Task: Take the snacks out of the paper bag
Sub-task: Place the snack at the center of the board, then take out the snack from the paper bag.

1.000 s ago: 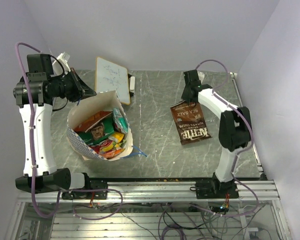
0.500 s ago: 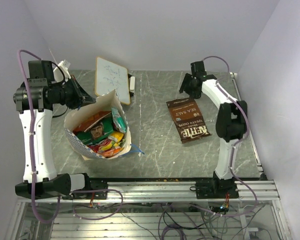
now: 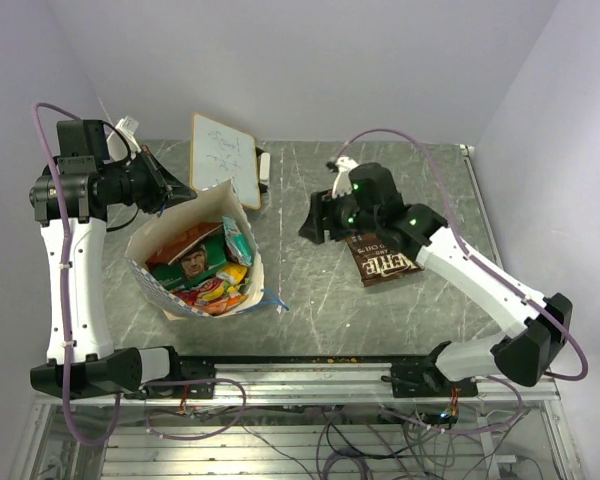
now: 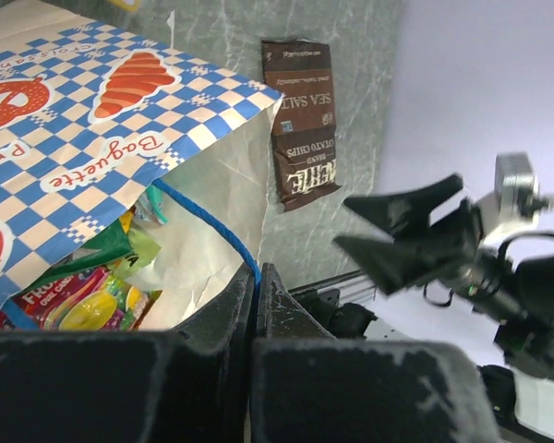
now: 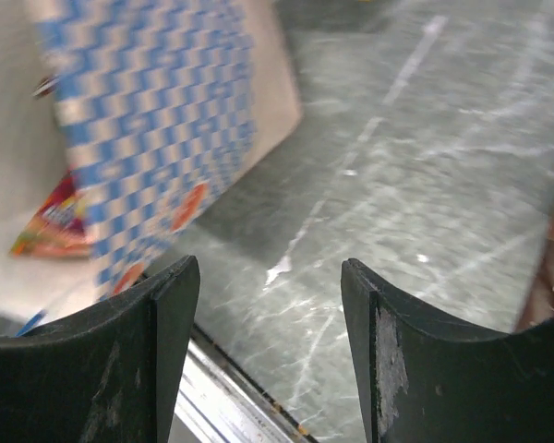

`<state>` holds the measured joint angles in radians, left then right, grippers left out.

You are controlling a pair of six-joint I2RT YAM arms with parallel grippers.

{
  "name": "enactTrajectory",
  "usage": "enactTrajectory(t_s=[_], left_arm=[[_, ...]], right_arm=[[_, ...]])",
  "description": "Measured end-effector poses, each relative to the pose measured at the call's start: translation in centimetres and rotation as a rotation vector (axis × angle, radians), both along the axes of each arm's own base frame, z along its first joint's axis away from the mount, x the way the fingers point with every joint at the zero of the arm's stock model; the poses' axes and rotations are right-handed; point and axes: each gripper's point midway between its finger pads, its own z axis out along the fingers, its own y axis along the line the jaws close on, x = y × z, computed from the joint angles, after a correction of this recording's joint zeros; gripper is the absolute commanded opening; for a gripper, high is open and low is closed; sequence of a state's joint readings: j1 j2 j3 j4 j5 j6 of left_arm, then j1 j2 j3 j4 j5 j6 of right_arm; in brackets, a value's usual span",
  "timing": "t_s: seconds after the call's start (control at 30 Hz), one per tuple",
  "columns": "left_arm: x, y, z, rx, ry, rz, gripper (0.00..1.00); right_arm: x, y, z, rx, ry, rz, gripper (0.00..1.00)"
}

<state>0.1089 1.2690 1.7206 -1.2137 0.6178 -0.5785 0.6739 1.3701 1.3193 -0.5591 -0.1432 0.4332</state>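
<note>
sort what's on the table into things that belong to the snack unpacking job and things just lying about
Part of the job:
paper bag, blue cord handle pinched by the left gripper
snack packets inside it
Kettle sea salt chips packet, out on the table
right gripper, open, holding nothing

Just lying about:
white board with scribbles, behind the bag

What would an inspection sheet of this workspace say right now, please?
Surface: grey marbled table, pale streaks.
Job's things: paper bag upright and open, snacks inside; brown SEA SALT packet flat on the table outside it.
Clutter: white board behind the bag.
End effectors: left end effector shut on the bag's blue cord handle; right end effector open, empty.
Cables: purple cable looping over each arm.
Surroundings: plain walls; nothing else seen.
</note>
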Motion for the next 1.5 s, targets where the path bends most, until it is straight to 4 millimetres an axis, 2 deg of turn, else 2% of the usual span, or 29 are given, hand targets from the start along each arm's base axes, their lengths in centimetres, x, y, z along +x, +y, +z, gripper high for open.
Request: enactTrajectory(t_s=[0.17,0.27,0.33,0.4,0.53,0.67,0.87,0.97,1.17,1.27,1.5], left_arm=[[0.5,-0.3,0.5,-0.033,-0.007,0.004,0.07],[0.6,-0.4,0.7,-0.044,-0.012,0.005,0.07],[0.6,-0.5,0.8,-0.049,-0.012,0.005,0.07],[0.5,-0.5,0.9,-0.049,-0.015,0.005,0.07],[0.1,-0.6,1.3,-0.052,-0.028,0.007,0.07],[-0.4,-0.6,1.8,-0.053,-0.043,0.007,0.07],[-0.7,-0.7,3.5,-0.049,-0.095,0.007,0.07],[-1.2,-0.7,4.0,-0.051,-0.113,0.007,0.07],[-1.6,-0.8,4.5,-0.046,-0.111,0.003,0.07],[-1.7,-0.8,4.4,-0.045,-0.103,0.001,0.07],[-1.7,-0.8,4.3,-0.044,-0.098,0.002,0.07]], right_arm=[[-5.5,5.7,2.5,0.008,-0.186,0.296,0.60],[-8.2,8.4,4.0,0.004,-0.327,0.486,0.58],[-9.3,10.0,5.2,-0.007,-0.460,0.630,0.59],[-10.0,11.3,6.0,-0.029,-0.605,0.759,0.65],[-10.9,14.1,6.1,-0.105,-0.924,1.007,0.70],[-9.5,17.4,4.8,-0.195,-1.150,1.139,0.68],[-6.2,21.8,1.1,-0.325,-1.301,1.234,0.65],[-5.1,23.2,-1.3,-0.381,-1.321,1.277,0.61],[-3.4,25.0,-4.4,-0.461,-1.347,1.318,0.61],[-2.9,25.5,-5.4,-0.488,-1.350,1.329,0.60],[-1.6,27.0,-7.7,-0.527,-1.360,1.318,0.50]])
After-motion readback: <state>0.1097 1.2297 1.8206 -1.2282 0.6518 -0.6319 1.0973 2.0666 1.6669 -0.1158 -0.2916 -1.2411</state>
